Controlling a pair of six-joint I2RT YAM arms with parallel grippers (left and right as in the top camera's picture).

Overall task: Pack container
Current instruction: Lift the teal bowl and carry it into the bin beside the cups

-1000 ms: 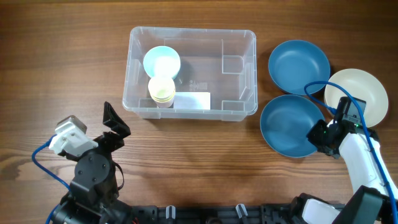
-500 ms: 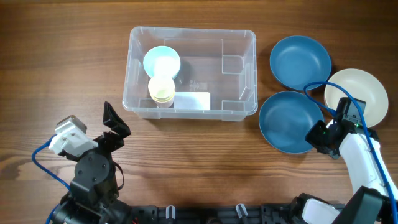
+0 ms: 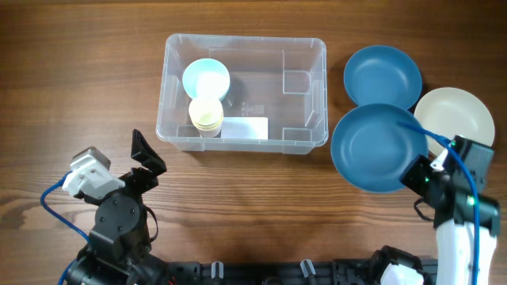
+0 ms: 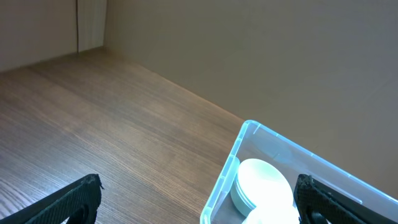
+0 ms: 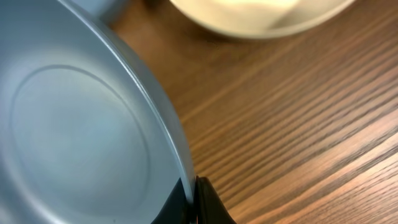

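Now: right tool [image 5: 191,190] pressed together on the rim of a blue bowl [image 3: 372,146], near the table's right edge. That bowl overlaps a second blue bowl [image 3: 383,73] and the rim of a cream bowl [image 3: 459,115]. Left tool [image 3: 148,164] spread wide, holding nothing, near the front-left corner. Container [image 3: 321,49] sits mid-table toward the far edge; two cups [image 3: 206,77] in its left end.

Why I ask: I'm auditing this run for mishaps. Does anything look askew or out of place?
Nothing spilled or damaged. Only the nearer blue bowl stands out: the right gripper pinches its rim, and from overhead it overlaps the edge of the farther blue bowl, so it is probably raised or tilted, not misplaced.
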